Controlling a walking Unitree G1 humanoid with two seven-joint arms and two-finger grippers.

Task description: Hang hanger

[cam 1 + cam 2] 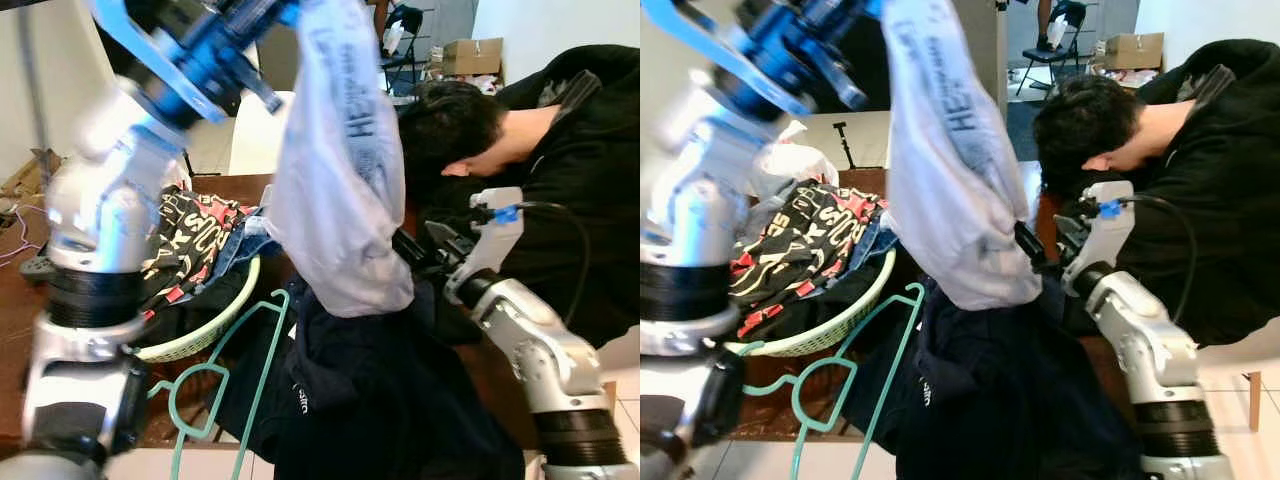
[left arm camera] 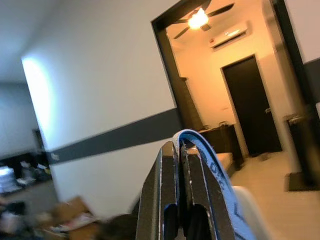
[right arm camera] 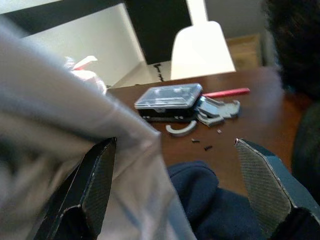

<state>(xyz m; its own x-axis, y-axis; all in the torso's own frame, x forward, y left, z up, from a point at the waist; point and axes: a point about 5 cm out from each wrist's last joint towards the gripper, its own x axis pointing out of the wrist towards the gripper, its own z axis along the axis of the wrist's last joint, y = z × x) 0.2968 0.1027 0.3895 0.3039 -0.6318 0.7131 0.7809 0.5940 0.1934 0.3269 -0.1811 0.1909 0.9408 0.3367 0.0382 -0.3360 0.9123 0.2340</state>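
The right gripper (image 3: pixel 175 190) spreads its fingers wide beside the pale shirt (image 1: pixel 340 170), over dark clothing (image 1: pixel 390 400) on the tabletop (image 3: pixel 235 130). The teal hanger (image 1: pixel 235 370) lies low beside the laundry basket (image 1: pixel 205 335). Higher, the left gripper (image 2: pixel 182 200) pinches the shirt's blue-edged hem. A person (image 1: pixel 560 170) bends beyond.

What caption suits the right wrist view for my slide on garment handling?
Open right claw beside the hanging white garment, above a navy garment on the brown table.
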